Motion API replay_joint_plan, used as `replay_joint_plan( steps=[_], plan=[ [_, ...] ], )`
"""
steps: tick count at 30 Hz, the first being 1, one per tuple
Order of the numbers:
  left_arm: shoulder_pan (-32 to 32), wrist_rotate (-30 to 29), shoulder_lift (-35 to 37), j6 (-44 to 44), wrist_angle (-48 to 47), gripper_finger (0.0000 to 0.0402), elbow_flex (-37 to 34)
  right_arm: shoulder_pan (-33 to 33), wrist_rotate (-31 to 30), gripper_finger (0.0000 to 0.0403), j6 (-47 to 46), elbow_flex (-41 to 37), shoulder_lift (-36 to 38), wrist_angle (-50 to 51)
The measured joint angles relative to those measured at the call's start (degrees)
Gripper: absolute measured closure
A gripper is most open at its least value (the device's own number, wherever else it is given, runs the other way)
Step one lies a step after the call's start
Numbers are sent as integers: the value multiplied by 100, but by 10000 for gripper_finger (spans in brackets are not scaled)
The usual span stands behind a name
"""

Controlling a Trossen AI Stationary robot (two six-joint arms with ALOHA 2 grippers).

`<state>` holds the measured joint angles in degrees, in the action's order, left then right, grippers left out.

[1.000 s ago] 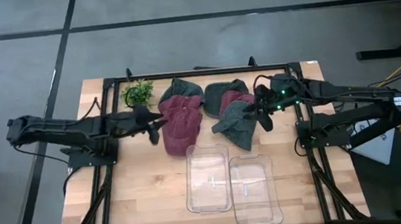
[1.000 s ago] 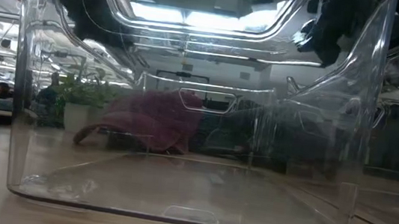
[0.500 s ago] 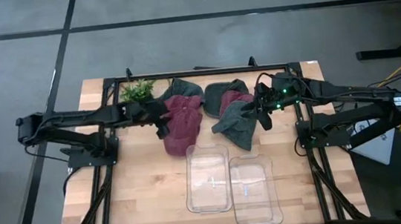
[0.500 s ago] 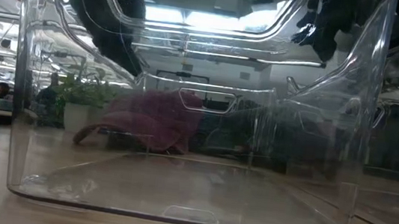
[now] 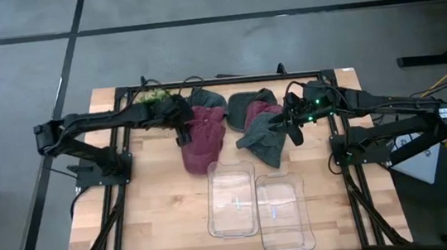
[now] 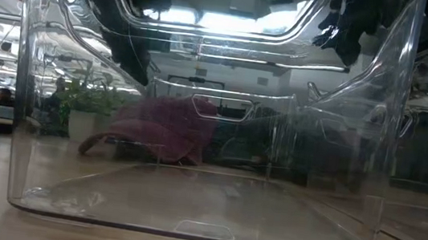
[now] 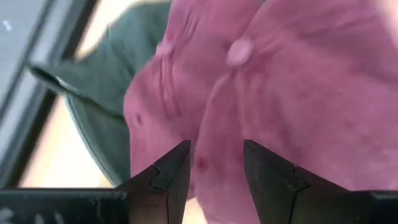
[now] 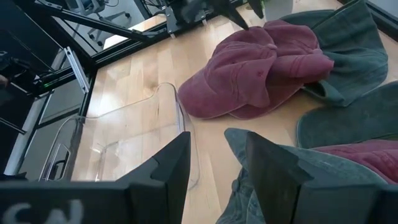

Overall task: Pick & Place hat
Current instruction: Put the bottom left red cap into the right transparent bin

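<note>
We see left hand point(image 5: 181, 134), fingers parted, empty, just over maroon hat point(image 5: 202, 138) near desk point(image 5: 157, 207) far edge. Right hand point(image 5: 292, 128) parted, empty, above green hat point(image 5: 263, 142).

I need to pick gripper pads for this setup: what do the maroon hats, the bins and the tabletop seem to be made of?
Maroon hats: soft matte woven cloth, probably washed cotton; they slump and crease, with a fabric button on top.
Bins: clear rigid plastic, glossy; the table shows through and the walls catch reflections.
Tabletop: light wood planks with visible grain and joints, a smooth, lightly sheened finish.
</note>
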<state>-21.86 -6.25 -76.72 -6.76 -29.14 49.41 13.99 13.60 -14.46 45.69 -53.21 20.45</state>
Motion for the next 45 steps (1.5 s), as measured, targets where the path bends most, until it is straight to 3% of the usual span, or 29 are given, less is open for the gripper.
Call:
replay_joint_plan(
  steps=[6,22,27,34,45],
  plan=[
    [-294,608,-420,-127,235,258,46,-1,0,248,11,0,0,5],
    [-309,232,-922,-509,260,259,44,1,-55,248,10,0,0,42],
    [-282,125,-1055,-431,241,292,43,1,-57,248,7,0,0,42],
    [-83,-11,-779,-121,221,393,39,0,-54,248,-4,0,0,42],
    [248,-217,301,659,196,398,37,0,-52,248,-26,0,-2,37]
  ],
)
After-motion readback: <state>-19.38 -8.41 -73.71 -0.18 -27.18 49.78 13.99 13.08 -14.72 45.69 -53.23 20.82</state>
